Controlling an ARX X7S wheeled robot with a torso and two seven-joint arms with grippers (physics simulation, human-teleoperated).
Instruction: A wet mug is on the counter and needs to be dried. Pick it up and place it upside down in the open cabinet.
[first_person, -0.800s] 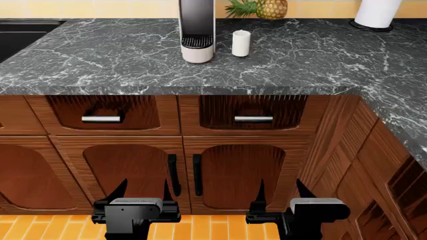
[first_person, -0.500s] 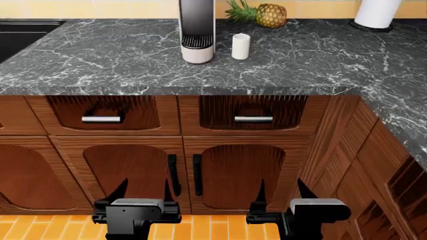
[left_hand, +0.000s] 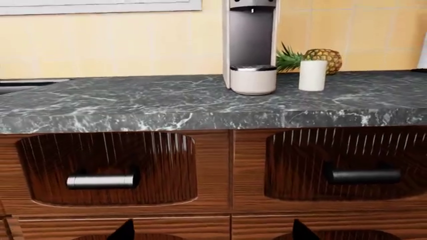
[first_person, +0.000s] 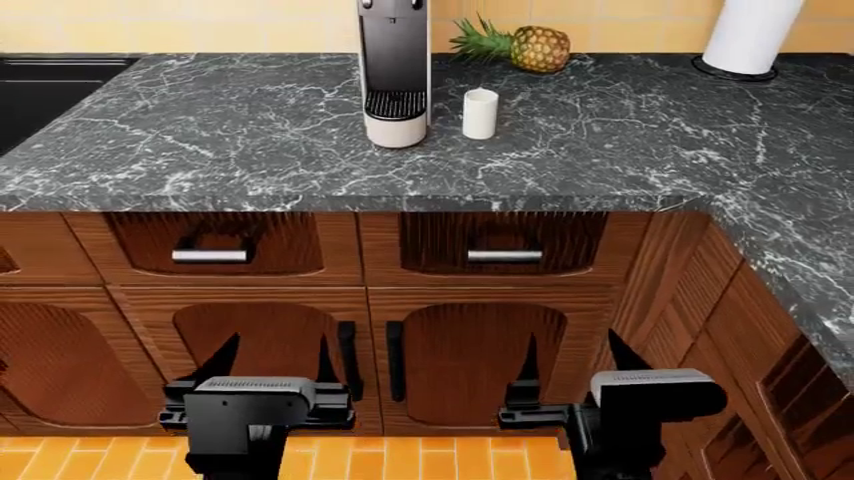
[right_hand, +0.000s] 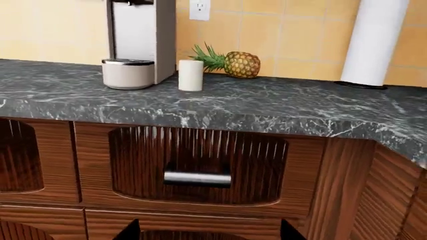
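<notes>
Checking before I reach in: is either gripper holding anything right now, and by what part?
Nothing is held. The left gripper and right gripper are both open and empty, low before the cabinet doors; the mug stands untouched on the counter.

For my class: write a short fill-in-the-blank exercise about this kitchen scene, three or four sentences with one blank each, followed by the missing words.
1. The mug stands on the counter right beside the ______ machine.
2. The fruit behind the mug is a ______.
3. The left gripper and the right gripper both hang in front of the cabinet doors, ______ the counter's level.
4. Neither gripper is holding the ______.

Missing words: coffee; pineapple; below; mug
</notes>
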